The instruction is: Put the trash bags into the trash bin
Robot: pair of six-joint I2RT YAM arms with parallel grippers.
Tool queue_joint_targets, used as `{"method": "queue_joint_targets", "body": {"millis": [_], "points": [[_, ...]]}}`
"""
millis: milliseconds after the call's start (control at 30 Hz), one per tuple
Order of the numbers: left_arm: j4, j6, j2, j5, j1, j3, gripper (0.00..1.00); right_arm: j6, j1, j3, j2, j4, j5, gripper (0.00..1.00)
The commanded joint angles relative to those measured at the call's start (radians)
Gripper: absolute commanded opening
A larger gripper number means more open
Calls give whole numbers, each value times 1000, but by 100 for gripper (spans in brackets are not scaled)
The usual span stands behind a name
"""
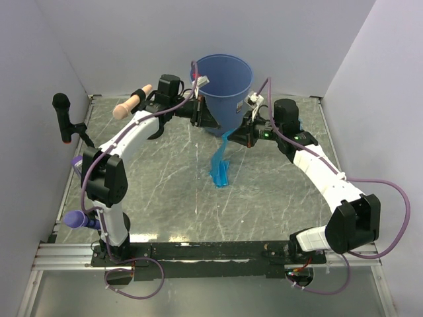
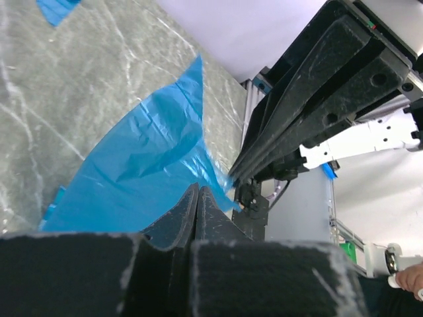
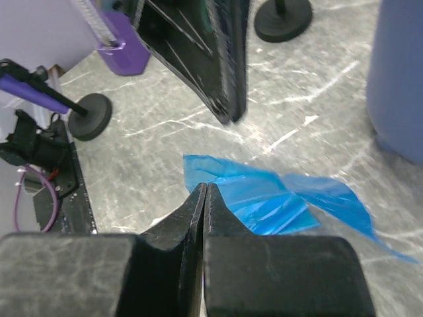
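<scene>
The overhead view alone gives the layout. The trash bin point(image 1: 225, 79) stands at the middle of the table's point(image 1: 165, 191) far edge, and both arms meet just in front of it. The trash bag point(image 1: 220, 162) hangs between them as a narrow strip. Its long axis runs from the fingers down to the table, and its lower end lies crumpled near the table's middle. The fingertips are too small to read there.

The left wrist view shows the left gripper point(image 2: 198, 198) with its jaws together in front of the film, blue showing on either side of the tips. The right wrist view shows the right gripper point(image 3: 204, 195) clamped on a corner of the bag, with the film spreading rightward. The bin's wall is cut off at that view's right edge.

A blue scrap point(image 2: 56, 8) is cropped at the top of the left wrist view, and whether it belongs to the same bag cannot be told.
</scene>
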Motion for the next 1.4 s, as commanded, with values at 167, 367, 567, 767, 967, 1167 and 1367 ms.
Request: {"method": "queue_joint_targets", "body": {"millis": [167, 367, 567, 767, 967, 1167, 1367], "points": [[14, 24, -56, 14, 19, -17, 1, -46, -30, 11, -52, -34, 28, 0], [-71, 134, -42, 29, -37, 41, 55, -29, -30, 7, -44, -15, 24, 0], [-117, 211, -38, -61, -86, 57, 55, -9, -29, 40, -26, 3, 20, 0], [-104, 195, -21, -78, -86, 72, 45, -1, -30, 44, -26, 8, 14, 0], [-76, 178, -12, -89, -88, 72, 27, -3, -30, 38, -30, 8, 14, 0], [-73, 178, -4, -92, -86, 80, 15, 0, -30, 38, -32, 11, 17, 0], [-137, 254, -4, -78, -85, 109, 1, -26, -32, 40, -33, -14, 27, 0]]}}
